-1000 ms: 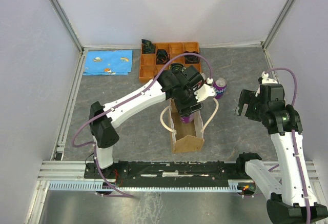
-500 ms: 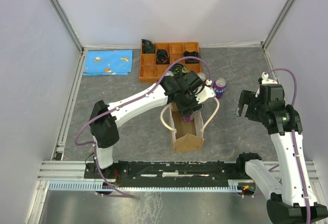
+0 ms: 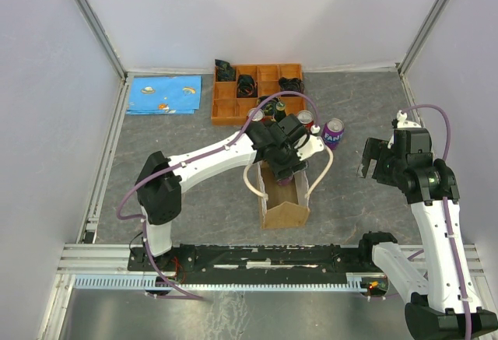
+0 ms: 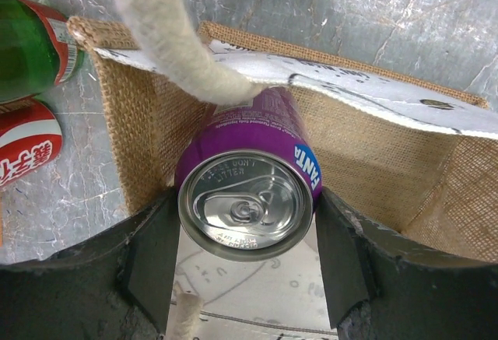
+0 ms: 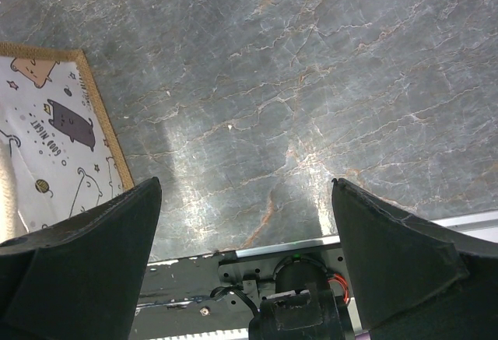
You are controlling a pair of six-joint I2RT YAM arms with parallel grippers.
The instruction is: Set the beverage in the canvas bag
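The beverage is a purple Fanta can (image 4: pixel 247 200) (image 3: pixel 285 175), and my left gripper (image 4: pixel 246 235) (image 3: pixel 284 165) is shut on it, one finger on each side of its rim. The can hangs inside the far end of the canvas bag (image 3: pixel 285 212), with burlap walls (image 4: pixel 373 145) around it. A cream handle (image 4: pixel 167 36) crosses just above the can. Off to the right, my right gripper (image 3: pixel 372 159) (image 5: pixel 245 254) stands wide open above bare table, holding nothing.
A second purple can (image 3: pixel 334 131) and a red can (image 3: pixel 305 119) stand just beyond the bag, with a green bottle (image 4: pixel 27 48) beside them. An orange compartment tray (image 3: pixel 226 110) sits at the back and a blue cloth (image 3: pixel 163 95) at back left.
My left gripper has come toward the near edge and down, carrying the purple can deeper into the bag's far end. The right arm has not moved.
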